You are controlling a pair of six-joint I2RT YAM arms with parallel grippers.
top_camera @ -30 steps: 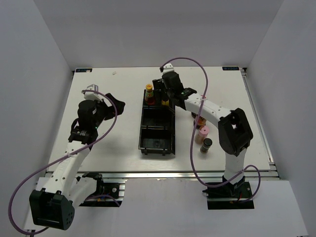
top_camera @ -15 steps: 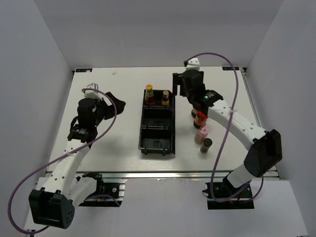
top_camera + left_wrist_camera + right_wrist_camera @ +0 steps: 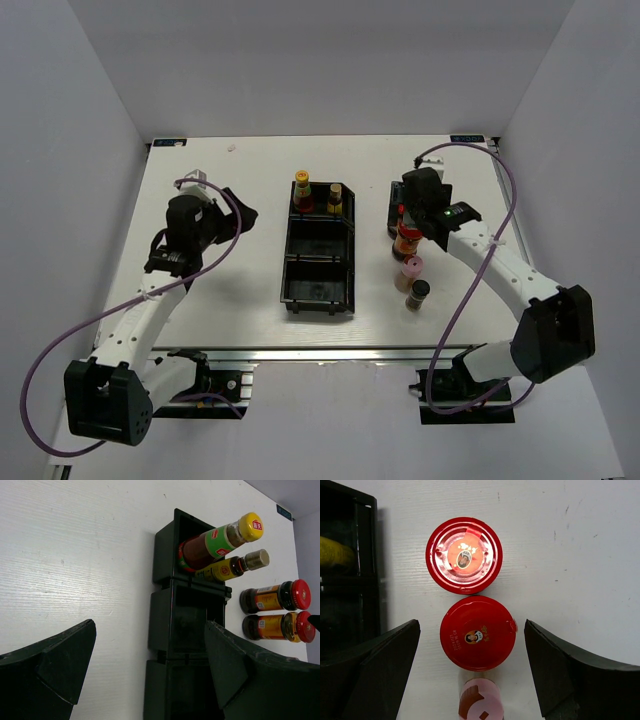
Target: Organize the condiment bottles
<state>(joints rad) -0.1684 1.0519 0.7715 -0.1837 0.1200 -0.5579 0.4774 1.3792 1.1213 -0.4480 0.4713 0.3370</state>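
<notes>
Right gripper [image 3: 471,645], jaws wide, hangs over a red-lidded jar [image 3: 478,632]; centre on it before descending, clearing its twin [image 3: 464,555] at twelve o'clock and the pink bottle [image 3: 481,700] at six. Left gripper [image 3: 150,645] is open too.

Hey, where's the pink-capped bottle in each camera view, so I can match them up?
Top external: the pink-capped bottle stands right of the black bin, between a red-lidded jar and a black-capped bottle.
Left wrist: just a sliver of its cap at the right, below the lower red-lidded jar.
Right wrist: bottom edge, centre, just below that red-lidded jar.
Shared landmark: the black bin, in all three.
</notes>
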